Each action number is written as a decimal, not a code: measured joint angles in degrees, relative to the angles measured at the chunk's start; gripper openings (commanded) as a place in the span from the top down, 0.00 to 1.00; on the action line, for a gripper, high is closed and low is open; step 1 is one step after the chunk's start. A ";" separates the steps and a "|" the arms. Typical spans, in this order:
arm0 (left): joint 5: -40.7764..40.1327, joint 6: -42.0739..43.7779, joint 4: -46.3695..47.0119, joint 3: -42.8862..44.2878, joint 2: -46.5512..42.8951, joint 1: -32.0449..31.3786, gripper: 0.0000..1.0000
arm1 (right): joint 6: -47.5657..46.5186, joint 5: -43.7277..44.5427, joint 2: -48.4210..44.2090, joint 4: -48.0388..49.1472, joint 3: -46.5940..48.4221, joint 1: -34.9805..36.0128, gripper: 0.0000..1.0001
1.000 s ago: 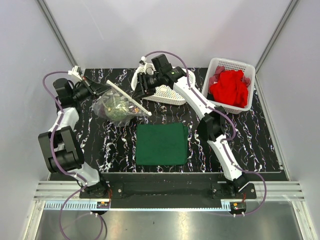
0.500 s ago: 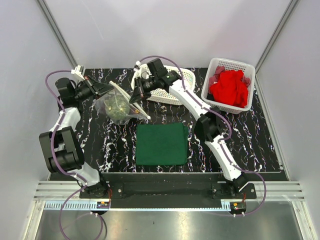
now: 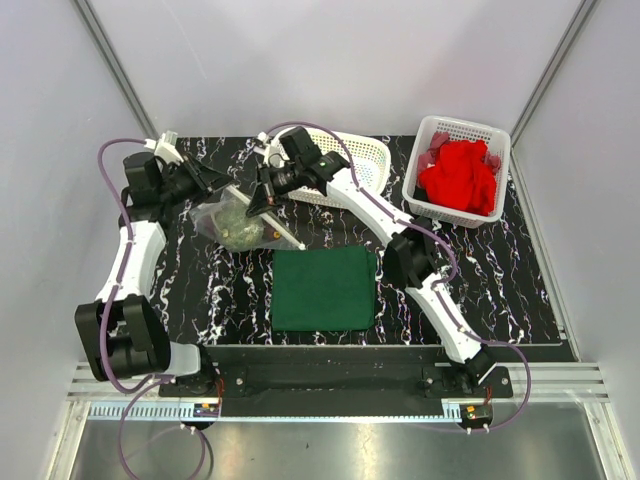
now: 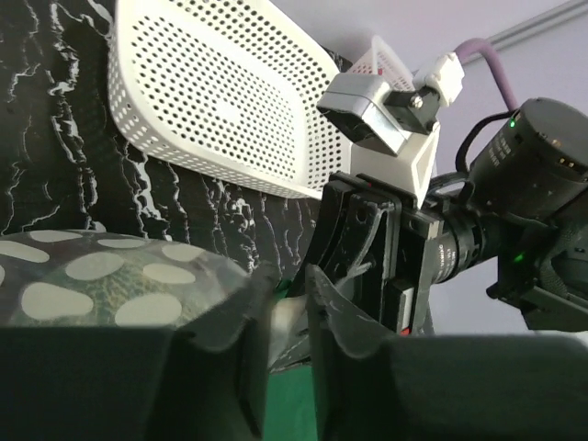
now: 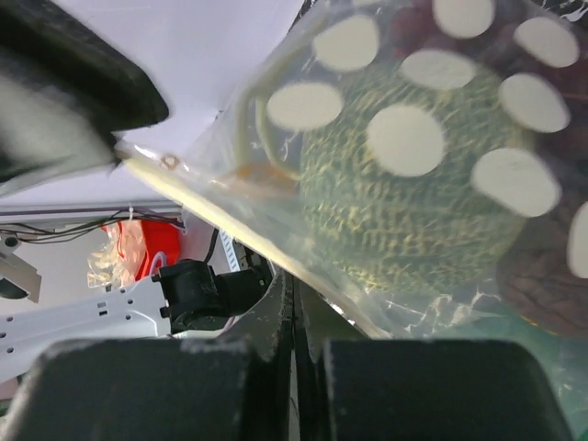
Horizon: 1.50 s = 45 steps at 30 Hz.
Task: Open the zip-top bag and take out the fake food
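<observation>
The zip-top bag hangs between my two grippers above the table's back left, its stiff top strip running diagonally. Through the clear plastic I see the round mottled green ball. My left gripper is shut on the bag's top edge; in the left wrist view a pale strip of bag sits between the fingers. My right gripper is shut on the bag's edge, just right of the left one. The right wrist view shows the jaws pinching plastic below the green ball, with a dark red berry cluster beside it.
A flat dark green cloth lies at the table's middle. A white lattice basket stands behind the right arm, also seen in the left wrist view. A second white basket at the back right holds a red cloth.
My right gripper has moved left and down toward the left gripper, still on the bag. The left arm has shifted right. The bag has turned and hangs closer between them.
</observation>
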 measured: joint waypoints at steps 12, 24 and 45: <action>-1.38 6.51 -6.69 0.98 2.95 0.00 1.00 | -1.92 0.72 -5.77 0.09 -10.64 -5.75 0.59; -1.16 7.52 -7.34 3.30 3.34 0.00 1.00 | -10.88 -0.83 -6.36 -2.91 -14.64 -4.63 0.50; -2.29 0.76 -4.33 7.85 5.66 -1.62 1.00 | -3.02 0.22 -2.71 1.01 -8.57 -0.52 0.54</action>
